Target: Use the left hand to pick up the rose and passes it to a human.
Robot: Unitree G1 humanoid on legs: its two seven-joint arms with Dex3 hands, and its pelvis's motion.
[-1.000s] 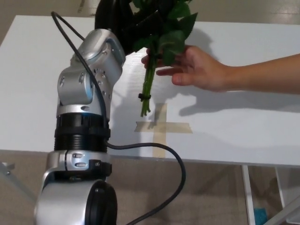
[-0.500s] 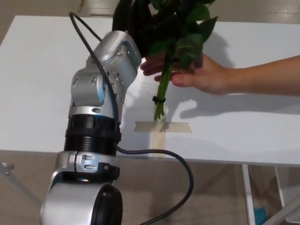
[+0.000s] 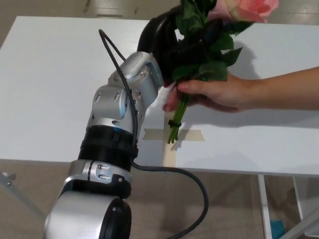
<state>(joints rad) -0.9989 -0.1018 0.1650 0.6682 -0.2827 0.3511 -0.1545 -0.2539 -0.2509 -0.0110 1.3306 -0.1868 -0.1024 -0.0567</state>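
Above white table (image 3: 50, 89), left hand (image 3: 167, 42) clamped on rose (image 3: 199, 55); person's hand (image 3: 219, 93) gripping stems, tape cross (image 3: 172, 142) below.

Smooth matt white table (image 3: 55, 79)

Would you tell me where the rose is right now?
In the head view the rose is held above the table, upper centre-right, gripped by the left hand while a person's hand closes on its stems.

White table (image 3: 55, 84) with tape cross (image 3: 172, 137)
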